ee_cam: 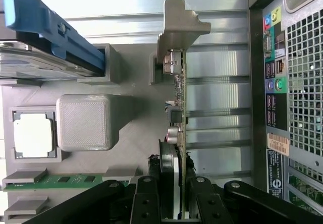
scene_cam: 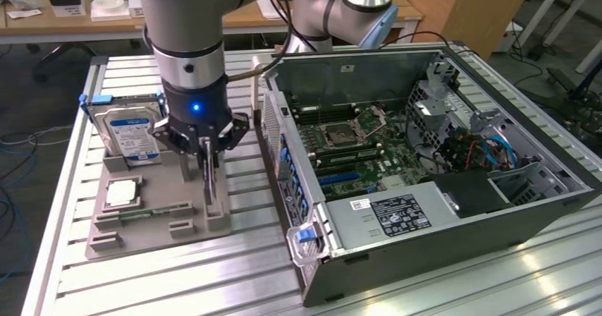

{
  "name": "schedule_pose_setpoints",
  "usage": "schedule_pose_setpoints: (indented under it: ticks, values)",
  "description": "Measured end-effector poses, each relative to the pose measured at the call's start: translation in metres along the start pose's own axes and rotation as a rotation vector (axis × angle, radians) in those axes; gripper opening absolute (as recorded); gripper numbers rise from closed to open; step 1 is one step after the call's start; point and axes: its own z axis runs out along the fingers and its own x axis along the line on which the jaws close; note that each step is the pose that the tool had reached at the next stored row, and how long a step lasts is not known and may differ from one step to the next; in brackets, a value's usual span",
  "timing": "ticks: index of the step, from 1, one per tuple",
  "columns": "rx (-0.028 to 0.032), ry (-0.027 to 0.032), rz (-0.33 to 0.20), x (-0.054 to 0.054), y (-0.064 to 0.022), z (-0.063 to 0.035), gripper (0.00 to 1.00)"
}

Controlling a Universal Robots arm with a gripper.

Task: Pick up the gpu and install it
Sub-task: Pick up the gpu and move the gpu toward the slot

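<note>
gpu (ee_cam: 179, 110) edge-on over grey holder (ee_cam: 136, 148), gripper (ee_cam: 176, 163) clamped on it, one end hidden between the fingers (ee_cam: 166, 169)

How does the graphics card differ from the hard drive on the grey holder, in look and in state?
The graphics card is a thin board with a pale metal bracket; the hard drive is a thicker silver box with a blue-white label. The gripper clamps the graphics card; the hard drive stands untouched. Both are on edge, the hard drive in the grey holder, the graphics card in the gripper.
</note>
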Motion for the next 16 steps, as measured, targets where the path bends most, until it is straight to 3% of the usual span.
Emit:
schedule_pose_setpoints:
  ticks: [16]
  values:
    - [-0.0002,0.0000,0.000,0.000,0.0006,-0.0149,0.28]
